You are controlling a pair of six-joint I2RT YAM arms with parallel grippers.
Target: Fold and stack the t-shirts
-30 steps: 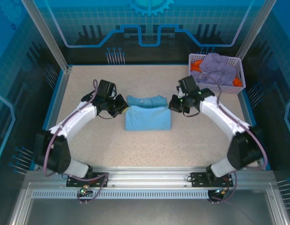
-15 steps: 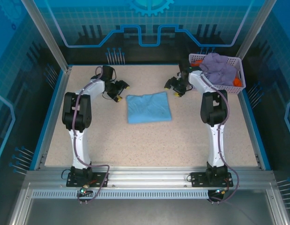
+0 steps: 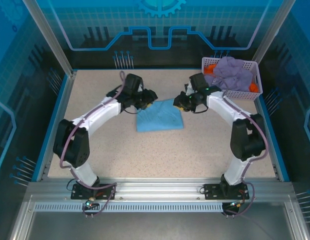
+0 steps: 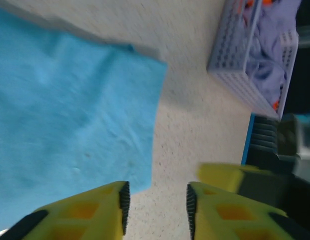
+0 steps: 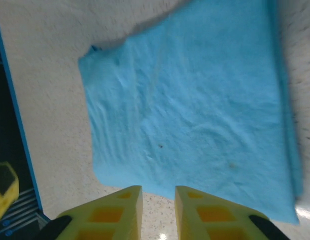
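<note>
The sky-blue t-shirt (image 3: 160, 115) lay near the middle of the table (image 3: 195, 150), folded to a compact rectangle, sleeves tucked out of sight and its lettering hidden. Through the right wrist camera I saw it (image 5: 195, 110) flat, with light creases and its edges fairly square; through the left wrist camera one corner (image 4: 69, 115) sat neat against the speckled surface.

My left gripper (image 3: 147, 97) hovered at the shirt's far left corner and my right gripper (image 3: 181, 103) at the far right one. The left fingers (image 4: 99, 210) stood apart with nothing between them, and the right fingers (image 5: 114, 210) showed a narrower gap, also empty. Neither was gripping cloth.

Beyond, at the far right corner of the table, the mesh basket (image 3: 240, 93) held a heap of lavender shirts (image 3: 232, 72) with orange cloth (image 3: 211, 70) beneath.

I judged that one shirt was folded, or close to it, and that no stack existed yet. The basket's shirts remained to be taken out, folded and laid on the blue one, so most of the job lay ahead.
</note>
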